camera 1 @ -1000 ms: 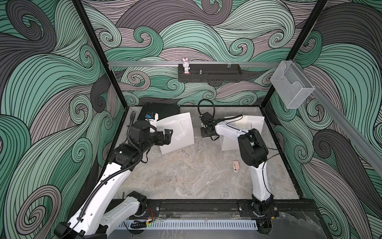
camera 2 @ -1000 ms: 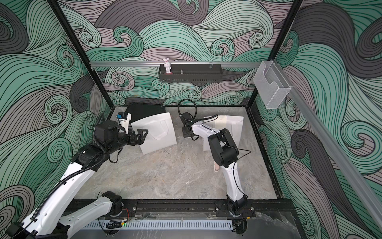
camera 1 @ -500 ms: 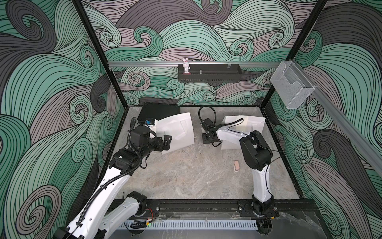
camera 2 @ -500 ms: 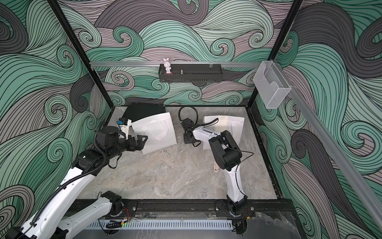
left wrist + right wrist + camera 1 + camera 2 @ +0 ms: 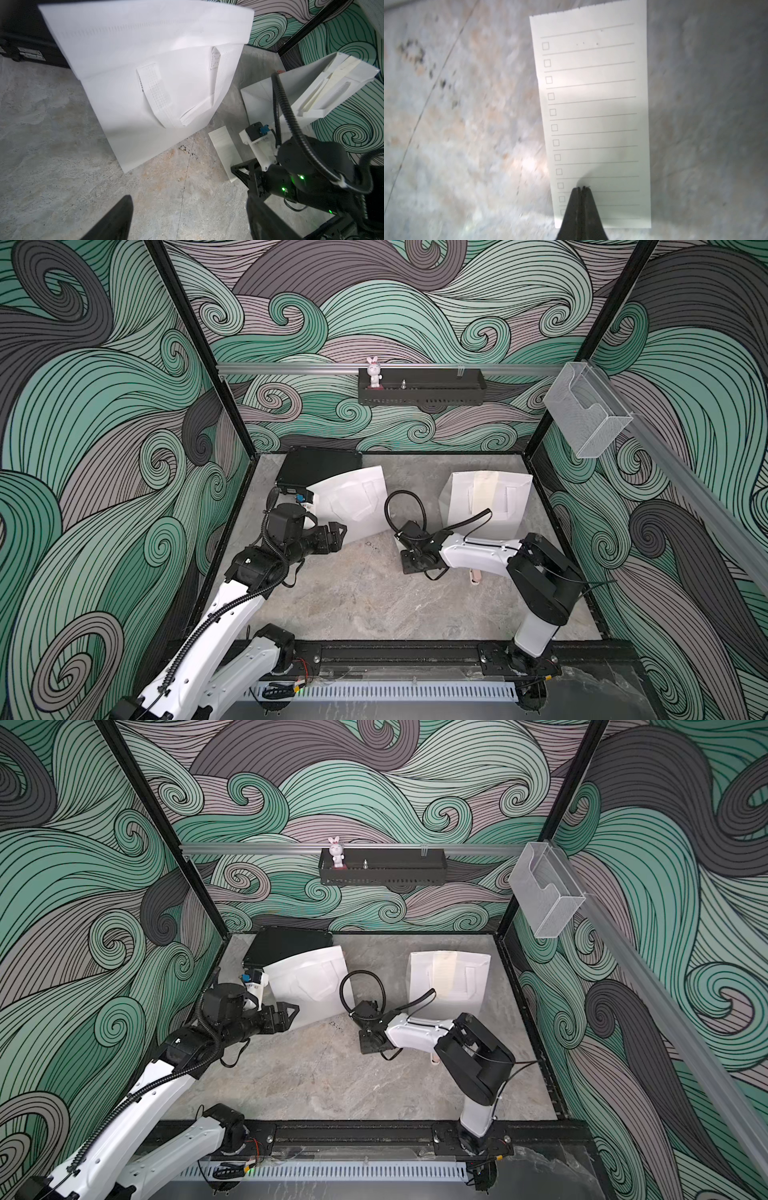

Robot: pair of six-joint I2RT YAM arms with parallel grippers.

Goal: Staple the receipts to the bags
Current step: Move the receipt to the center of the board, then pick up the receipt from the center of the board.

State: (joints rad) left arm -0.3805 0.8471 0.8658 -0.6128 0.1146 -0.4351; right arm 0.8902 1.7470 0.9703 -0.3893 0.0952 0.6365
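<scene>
Two white bags stand at the back: the left bag (image 5: 357, 506) (image 5: 166, 83) leans on a black case, and the right bag (image 5: 509, 506) carries a cream receipt (image 5: 484, 489) on its face. A second receipt (image 5: 591, 116) (image 5: 225, 153), lined with checkboxes, lies flat on the table between the bags. My right gripper (image 5: 581, 188) (image 5: 409, 564) is shut, its tips resting on that slip's near end with its paper pinched between them. My left gripper (image 5: 187, 220) (image 5: 337, 531) hovers open and empty at the left bag's near corner. In both top views the right arm hides this receipt.
The black case (image 5: 316, 466) sits in the back left corner, partly behind the left bag. A small pink-and-white stapler (image 5: 475, 576) peeks out from under the right forearm. A black shelf (image 5: 422, 391) and a clear holder (image 5: 586, 418) hang on the walls.
My right gripper has moved from the back toward the table's middle, staying shut. My left arm has drawn back from the left bag, and its jaws have narrowed a little.
</scene>
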